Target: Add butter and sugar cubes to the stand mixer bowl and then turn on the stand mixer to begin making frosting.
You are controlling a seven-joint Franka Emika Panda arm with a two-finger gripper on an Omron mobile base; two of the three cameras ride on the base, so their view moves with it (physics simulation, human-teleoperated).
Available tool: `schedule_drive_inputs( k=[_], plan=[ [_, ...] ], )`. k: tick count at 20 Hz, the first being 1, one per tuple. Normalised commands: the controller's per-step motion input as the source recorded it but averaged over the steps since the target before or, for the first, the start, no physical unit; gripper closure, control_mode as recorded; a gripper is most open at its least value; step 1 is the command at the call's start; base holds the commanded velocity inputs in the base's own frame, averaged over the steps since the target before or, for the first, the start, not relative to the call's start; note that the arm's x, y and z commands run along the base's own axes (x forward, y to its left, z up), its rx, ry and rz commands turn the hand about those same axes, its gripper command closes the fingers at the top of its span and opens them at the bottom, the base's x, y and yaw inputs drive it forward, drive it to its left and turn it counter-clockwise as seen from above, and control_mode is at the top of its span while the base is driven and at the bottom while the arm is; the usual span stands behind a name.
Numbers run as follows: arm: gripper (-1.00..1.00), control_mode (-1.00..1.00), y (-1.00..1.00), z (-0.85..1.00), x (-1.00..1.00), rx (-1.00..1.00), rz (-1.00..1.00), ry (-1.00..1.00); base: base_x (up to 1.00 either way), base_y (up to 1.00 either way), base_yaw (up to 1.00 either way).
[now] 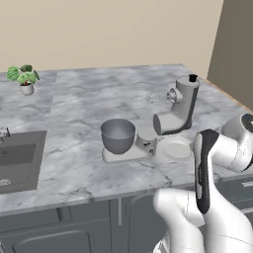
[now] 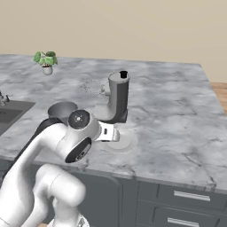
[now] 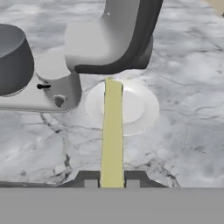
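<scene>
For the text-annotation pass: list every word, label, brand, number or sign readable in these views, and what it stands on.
None. No readable text appears anywhere: the stand mixer, its bowl, the white plate, the butter in the gripper, the potted plant and the marble counter are all unmarked.

Butter, bowl, mixer on marble counter.
Butter (image 3: 112, 135): pale yellow stick, clamped between fingertips, over white plate. Bowl (image 1: 117, 135): grey, upright on mixer (image 1: 175, 114) base; head tilted back.
</scene>
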Motion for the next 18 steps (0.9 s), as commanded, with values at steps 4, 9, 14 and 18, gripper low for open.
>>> schedule_drive_inputs(
  k=[4, 9, 14, 18],
  plan=[
    [1.00, -1.00, 0.81, 0.77, 0.00, 0.00, 0.08, 0.33, 0.00, 0.00, 0.00],
    [1.00, -1.00, 0.72, 0.58, 0.03, 0.00, 0.10, 0.32, 0.00, 0.00, 0.00],
    [1.00, -1.00, 0.65, 0.23, 0.05, 0.00, 0.09, 0.23, 0.00, 0.00, 0.00],
    [1.00, -1.00, 0.54, 0.02, 0.09, 0.00, 0.09, 0.13, 0.00, 0.00, 0.00]
  ],
)
